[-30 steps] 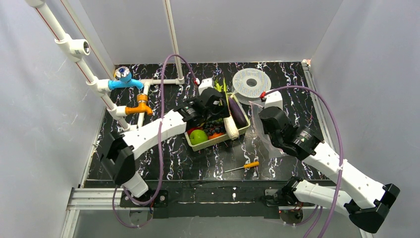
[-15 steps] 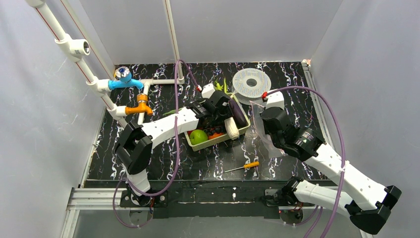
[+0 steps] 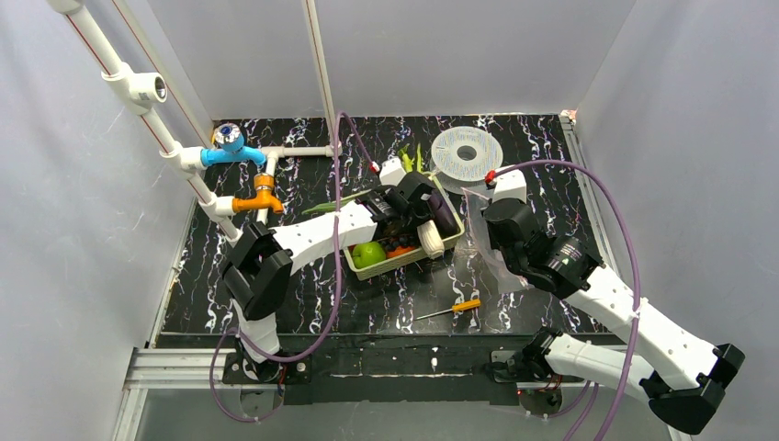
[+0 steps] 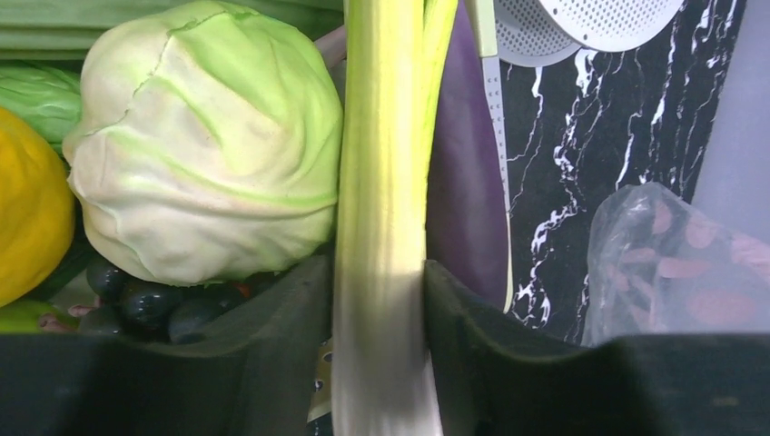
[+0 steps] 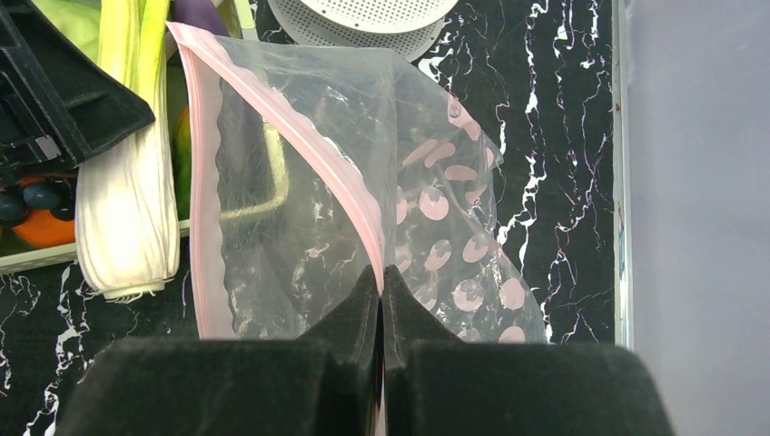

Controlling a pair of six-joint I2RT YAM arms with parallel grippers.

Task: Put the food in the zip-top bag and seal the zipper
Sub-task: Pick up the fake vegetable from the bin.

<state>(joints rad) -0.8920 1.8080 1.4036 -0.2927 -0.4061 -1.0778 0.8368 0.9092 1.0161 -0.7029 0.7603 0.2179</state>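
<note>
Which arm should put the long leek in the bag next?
Left. The left fingers clamp the leek in the basket, while the right fingers are busy pinching the bag by its pink edge.

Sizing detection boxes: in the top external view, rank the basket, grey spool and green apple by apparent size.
1. basket, largest
2. grey spool, clearly smaller than the basket
3. green apple, smallest by far

light: bright, even, from above | shadows: soft | glare: sheen on leek (image 4: 381,182), bag (image 5: 300,209) | blur: wrist-view foregrounds soft
</note>
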